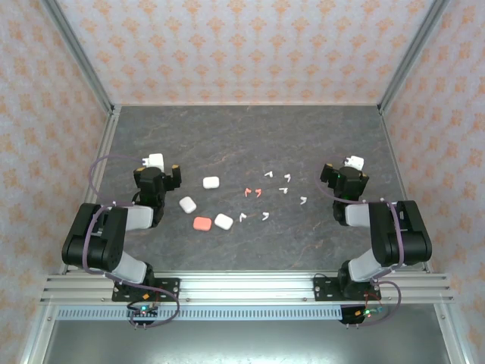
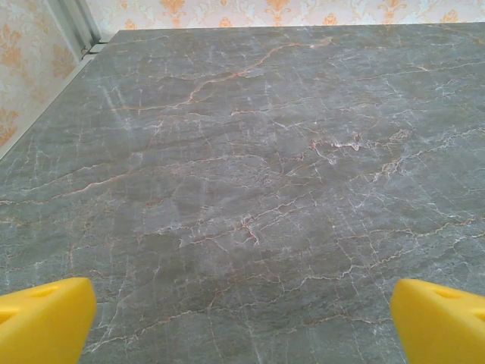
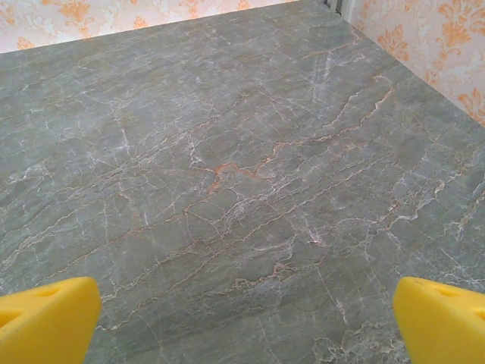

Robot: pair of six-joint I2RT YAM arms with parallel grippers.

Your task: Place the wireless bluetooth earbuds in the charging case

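Observation:
Several white earbuds (image 1: 283,189) and two red-pink earbuds (image 1: 253,192) lie scattered on the dark stone table right of centre. Three white charging cases (image 1: 211,182) and one red-pink case (image 1: 202,223) lie shut left of centre. My left gripper (image 1: 158,167) hovers left of the cases, pointing at the far wall. Seen from the left wrist, the gripper (image 2: 242,326) is open, its yellow fingertips (image 2: 42,318) wide apart over bare table. My right gripper (image 1: 348,171) sits right of the earbuds. From its own wrist the right gripper (image 3: 246,326) is open too, yellow fingertips (image 3: 45,318) spread, nothing between them.
Patterned walls with metal posts (image 1: 83,57) enclose the table on three sides. An aluminium rail (image 1: 242,287) carries both arm bases at the near edge. Bare stone (image 1: 242,136) stretches from the objects to the back wall.

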